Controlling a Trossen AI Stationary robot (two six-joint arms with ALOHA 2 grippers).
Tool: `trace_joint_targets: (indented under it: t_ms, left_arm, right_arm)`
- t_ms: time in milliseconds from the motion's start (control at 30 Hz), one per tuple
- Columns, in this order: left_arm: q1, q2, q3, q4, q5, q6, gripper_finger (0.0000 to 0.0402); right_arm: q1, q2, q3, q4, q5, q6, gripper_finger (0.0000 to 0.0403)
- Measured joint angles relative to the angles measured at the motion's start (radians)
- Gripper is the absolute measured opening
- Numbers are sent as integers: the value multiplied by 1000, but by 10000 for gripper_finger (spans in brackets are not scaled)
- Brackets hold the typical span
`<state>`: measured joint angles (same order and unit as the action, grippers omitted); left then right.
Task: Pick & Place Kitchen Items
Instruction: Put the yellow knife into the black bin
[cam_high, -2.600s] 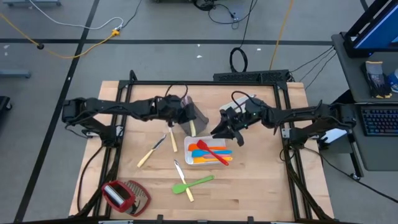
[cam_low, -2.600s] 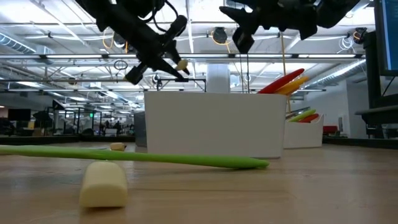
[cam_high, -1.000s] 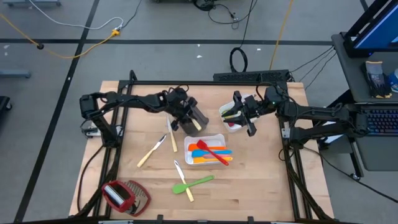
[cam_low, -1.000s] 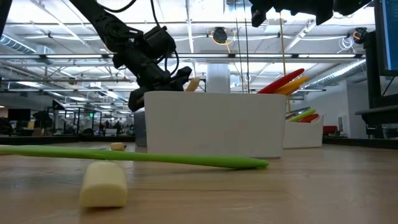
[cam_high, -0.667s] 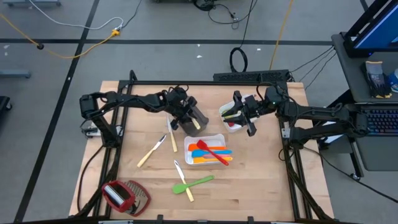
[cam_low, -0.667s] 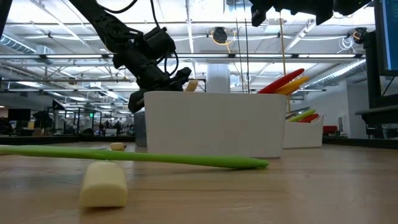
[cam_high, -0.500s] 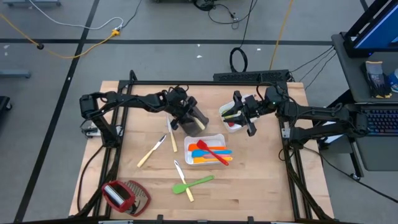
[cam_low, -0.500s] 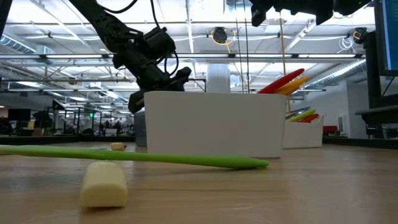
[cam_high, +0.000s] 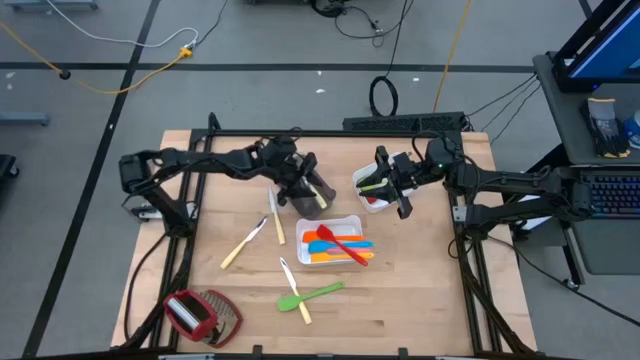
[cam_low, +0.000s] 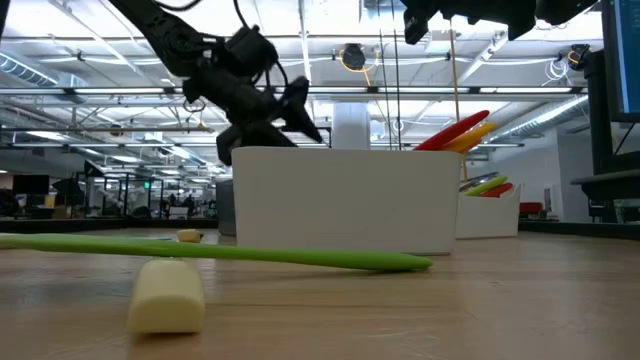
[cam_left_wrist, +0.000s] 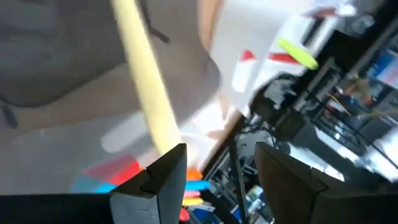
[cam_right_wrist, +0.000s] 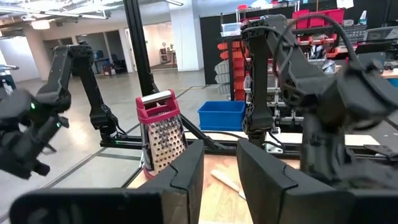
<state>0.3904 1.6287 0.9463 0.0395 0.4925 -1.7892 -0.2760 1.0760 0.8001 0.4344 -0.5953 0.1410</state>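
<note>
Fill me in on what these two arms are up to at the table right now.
The left gripper hovers open over the grey-brown rectangular tray, where a pale-handled knife now leans, apparently just released. The right gripper hangs empty by the small white tray at the back. The larger white rectangular tray holds red, orange and blue utensils. On the wooden table, a green spatula and three more pale-handled knives are not yet sorted.
</note>
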Motion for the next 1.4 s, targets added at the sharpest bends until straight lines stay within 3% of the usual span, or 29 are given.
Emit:
trace_joint_targets:
  t_ms: [267,433,667,800,967,1400]
  left_arm:
    - [-82,-211,0,-129,-143,81,178]
    - [-175,-330,1,-397,-232,156,171]
    - [-304,-418,0,-741,-304,376,170]
    - [-372,-419,0,-927,-328,469,170]
    - [-440,-384,0,-1129,-370,471,170]
    - [-537,-247,-24,-1180,-415,655,170]
  right_arm:
    - [0,1,0,-33,27,3,89]
    - [0,1,0,-36,27,2,89]
    - [0,1,0,-36,27,-16,89]
    - [0,1,0,-36,27,-30,89]
    - [0,1,0,-36,27,-30,89]
    - [0,1,0,-36,102,-30,89]
